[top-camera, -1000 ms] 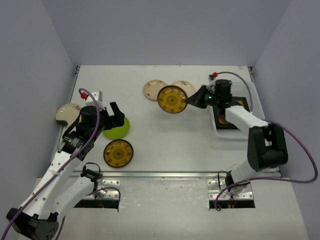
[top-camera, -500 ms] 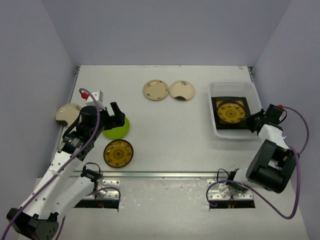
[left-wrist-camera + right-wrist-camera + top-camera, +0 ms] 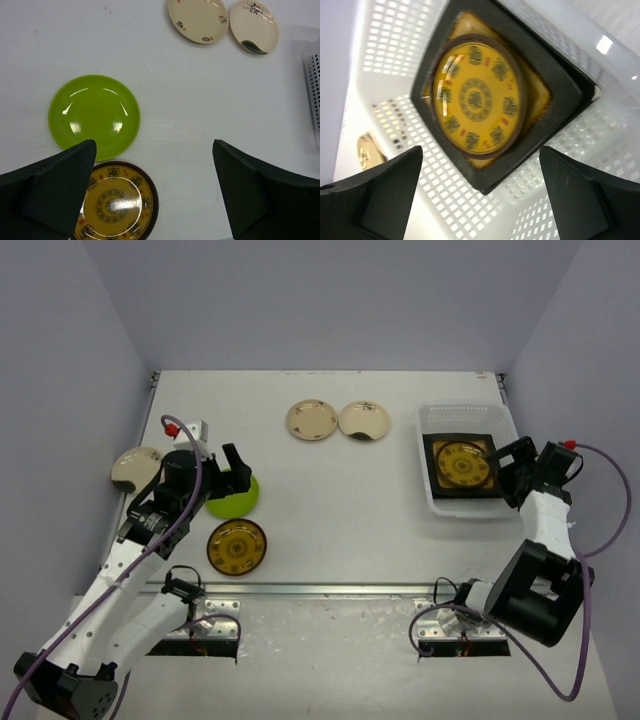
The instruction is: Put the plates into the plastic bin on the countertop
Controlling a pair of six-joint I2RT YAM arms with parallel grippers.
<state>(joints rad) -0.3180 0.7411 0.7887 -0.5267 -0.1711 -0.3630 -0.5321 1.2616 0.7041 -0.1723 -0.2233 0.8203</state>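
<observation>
Plastic bin (image 3: 424, 462) holding square dark-rimmed plate (image 3: 565, 90) with round amber-patterned plate (image 3: 476, 100) on top, right gripper (image 3: 481, 165) spread wide, empty, over it, left gripper (image 3: 154, 150) spread wide, empty, above lime green plate (image 3: 94, 116) on countertop (image 3: 330, 510)

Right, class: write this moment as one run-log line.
left gripper: open, by green plate | right gripper: open, over bin | bin: amber plate on square plate | table: cream plates waiting

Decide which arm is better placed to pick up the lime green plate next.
Left: the left gripper hovers open beside the lime green plate; the right gripper is far off over the plastic bin.
</observation>
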